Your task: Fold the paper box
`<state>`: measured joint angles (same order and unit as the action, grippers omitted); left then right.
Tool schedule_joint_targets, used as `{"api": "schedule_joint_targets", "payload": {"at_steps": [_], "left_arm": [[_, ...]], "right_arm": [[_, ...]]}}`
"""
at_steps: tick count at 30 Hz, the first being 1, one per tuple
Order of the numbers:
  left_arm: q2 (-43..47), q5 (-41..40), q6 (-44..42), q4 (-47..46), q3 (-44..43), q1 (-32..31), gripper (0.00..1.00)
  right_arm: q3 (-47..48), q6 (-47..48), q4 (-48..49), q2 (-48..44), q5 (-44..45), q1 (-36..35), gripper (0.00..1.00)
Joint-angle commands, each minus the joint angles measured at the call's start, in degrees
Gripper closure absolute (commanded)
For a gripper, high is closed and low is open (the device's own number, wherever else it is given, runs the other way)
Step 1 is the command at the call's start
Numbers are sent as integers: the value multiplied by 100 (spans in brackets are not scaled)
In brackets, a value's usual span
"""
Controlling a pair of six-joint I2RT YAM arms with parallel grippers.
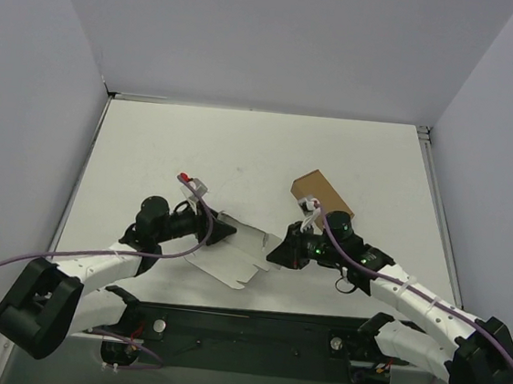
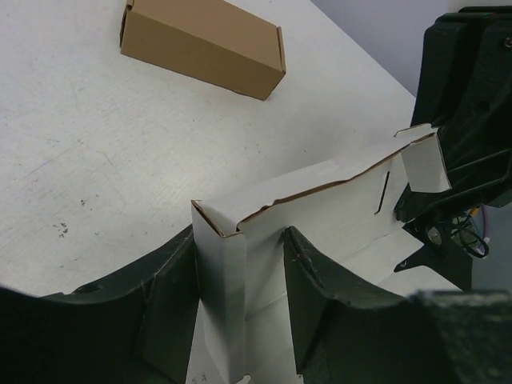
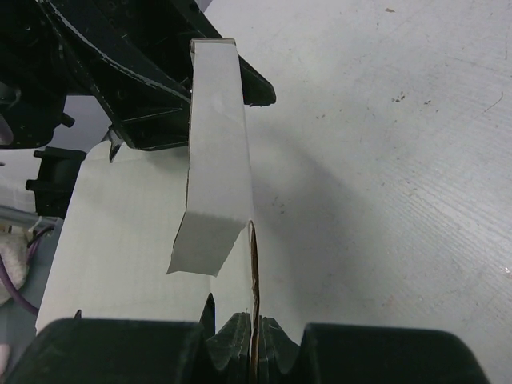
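Left gripper (image 2: 240, 248): jaws about half open, straddling the raised folded end of the paper box (image 2: 320, 200). One finger (image 2: 160, 312) sits against the left side of the fold and the other is just off the right side, so it does not hold that end yet. The corner stands upright between the fingers, brown card edge showing along the top.

Right gripper (image 3: 254, 326): jaws nearly closed, pinching a thin upright card edge of the paper box right at the fingertips. A narrow white flap stands up in front of it, bent over at its lower end.

The two grippers face each other, close together, one at each end of the paper box. From the left wrist view the right gripper is just beyond the far tab. From the right wrist view the left gripper is just beyond the flap.

The paper box is up above the bench (image 1: 242, 154), near its front middle, between the two grippers. Part of it reaches toward the near edge and part is lifted into a wall.

A brown box (image 1: 316, 189) lies closed on the bench behind the right wrist, apart from the paper box. Purple cables (image 1: 10, 267) run along both arms.
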<state>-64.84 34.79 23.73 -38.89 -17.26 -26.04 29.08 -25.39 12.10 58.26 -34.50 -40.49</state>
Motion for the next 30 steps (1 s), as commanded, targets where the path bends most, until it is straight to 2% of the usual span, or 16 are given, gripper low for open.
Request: {"api": "schedule_joint_targets", "payload": {"at_steps": [1,7,17,19,22,30], "left_arm": [[-134,800,386,-1214,91,47,52],[-389,1320,870,-2261,231,47,70],[-942,1812,1521,-3467,267,38,75],[-960,1848,1539,-3537,267,47,76],[-987,1891,1556,-3572,267,47,85],[-1338,2111,2047,-4424,267,47,86]], "right_arm": [[212,104,328,-157,-926,190,100],[221,218,399,-78,-1524,270,100],[300,658,56,-236,-1586,296,94],[291,754,-49,-227,-1437,296,92],[203,833,-58,-236,-1200,314,90],[-200,1369,-32,-534,-585,410,86]]}}
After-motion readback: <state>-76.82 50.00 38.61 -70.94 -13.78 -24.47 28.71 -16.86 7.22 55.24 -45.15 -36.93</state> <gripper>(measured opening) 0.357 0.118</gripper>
